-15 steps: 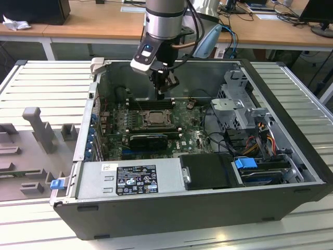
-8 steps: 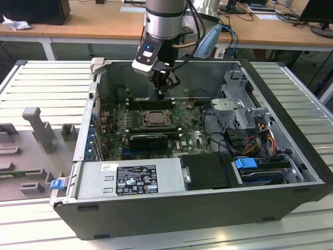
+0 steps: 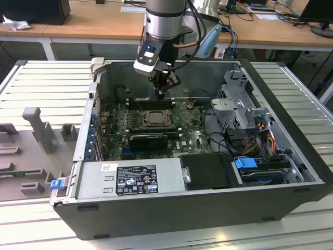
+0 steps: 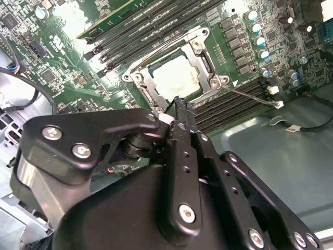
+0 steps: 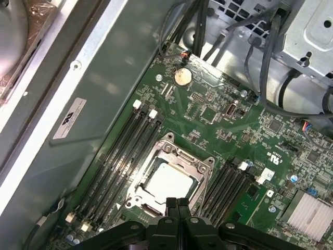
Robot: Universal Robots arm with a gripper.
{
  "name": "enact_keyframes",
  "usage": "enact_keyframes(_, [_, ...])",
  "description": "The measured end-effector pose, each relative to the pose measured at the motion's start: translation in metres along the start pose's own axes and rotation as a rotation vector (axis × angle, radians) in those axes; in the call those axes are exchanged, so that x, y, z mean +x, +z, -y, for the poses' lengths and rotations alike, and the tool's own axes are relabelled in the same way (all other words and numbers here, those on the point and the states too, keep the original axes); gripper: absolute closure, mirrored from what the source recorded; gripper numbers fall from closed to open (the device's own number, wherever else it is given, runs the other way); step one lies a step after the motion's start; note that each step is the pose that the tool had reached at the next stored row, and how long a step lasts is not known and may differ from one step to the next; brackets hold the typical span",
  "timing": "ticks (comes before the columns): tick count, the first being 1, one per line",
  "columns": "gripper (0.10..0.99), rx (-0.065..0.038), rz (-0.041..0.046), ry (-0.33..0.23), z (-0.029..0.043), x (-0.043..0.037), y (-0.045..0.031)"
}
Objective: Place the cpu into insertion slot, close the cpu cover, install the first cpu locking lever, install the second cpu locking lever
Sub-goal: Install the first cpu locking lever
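Note:
The cpu (image 5: 167, 182) lies flat in the insertion slot (image 3: 151, 119) on the green motherboard, its pale face also showing in the second wrist view (image 4: 176, 78). The cpu cover (image 5: 202, 167) lies down over it as a metal frame around the chip (image 4: 196, 56). A thin locking lever (image 4: 251, 95) sticks out from one socket corner across the memory slots. My gripper (image 3: 165, 86) hangs just above the socket's edge. Its black fingers (image 5: 177, 204) are pressed together with nothing visible between them.
The open computer case (image 3: 291, 120) walls in the board. Long black memory slots (image 5: 122, 156) flank the socket on both sides. Cables (image 5: 270, 67) and a drive cage (image 3: 237, 107) sit at the exterior view's right, with a power supply (image 3: 132, 179) in front.

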State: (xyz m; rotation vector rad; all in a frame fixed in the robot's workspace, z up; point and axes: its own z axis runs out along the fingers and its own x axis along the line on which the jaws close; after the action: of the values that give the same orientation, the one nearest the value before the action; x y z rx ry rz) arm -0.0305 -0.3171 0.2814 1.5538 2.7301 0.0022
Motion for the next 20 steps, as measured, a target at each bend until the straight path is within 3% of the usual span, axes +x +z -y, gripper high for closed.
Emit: enact_keyframes(20, [0.98, 0.0, -0.0001, -0.106, 0.0, 0.0, 0.0])
